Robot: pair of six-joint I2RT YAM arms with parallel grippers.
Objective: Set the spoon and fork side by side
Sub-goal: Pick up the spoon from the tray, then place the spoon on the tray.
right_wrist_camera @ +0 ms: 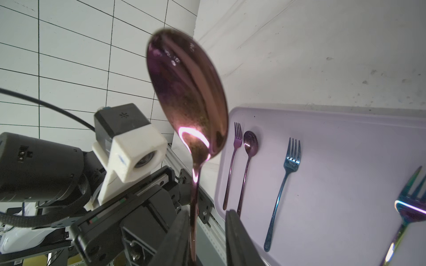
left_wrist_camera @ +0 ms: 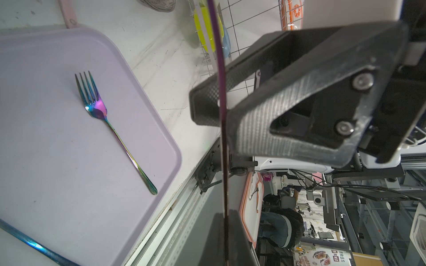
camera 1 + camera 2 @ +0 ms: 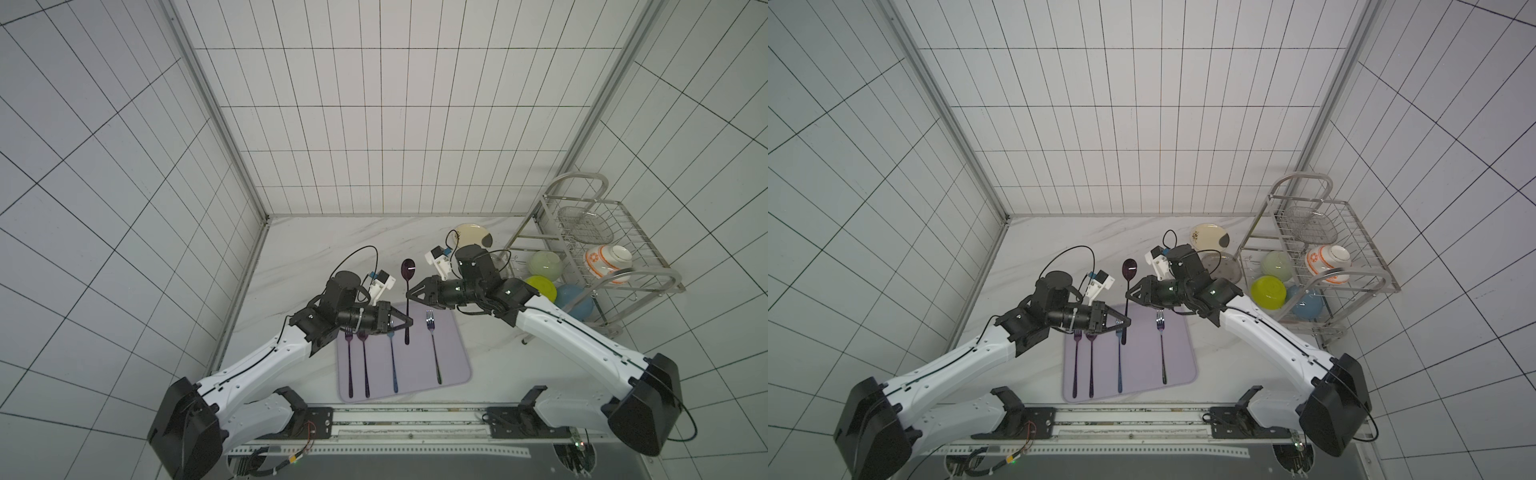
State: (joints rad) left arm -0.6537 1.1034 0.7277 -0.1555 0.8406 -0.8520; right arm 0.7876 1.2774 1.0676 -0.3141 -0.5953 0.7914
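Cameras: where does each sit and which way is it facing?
Top views: overhead, looking down on both arms, the lilac tray and the long purple spoon.
Left wrist: behind the left gripper, shut on the spoon's handle; faces the rainbow fork.
Right wrist: behind the right gripper, open around that handle; faces the spoon's bowl, left arm.
Shared: spoon in all.

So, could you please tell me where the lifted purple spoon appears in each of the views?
Top views: spoon near centre, upright in picture, between both arms.
Left wrist: only its handle, edge-on, pinched in the left end effector.
Right wrist: bowl fills the middle, handle between the right end effector's open jaws.
Shared landmark: lilac tray.
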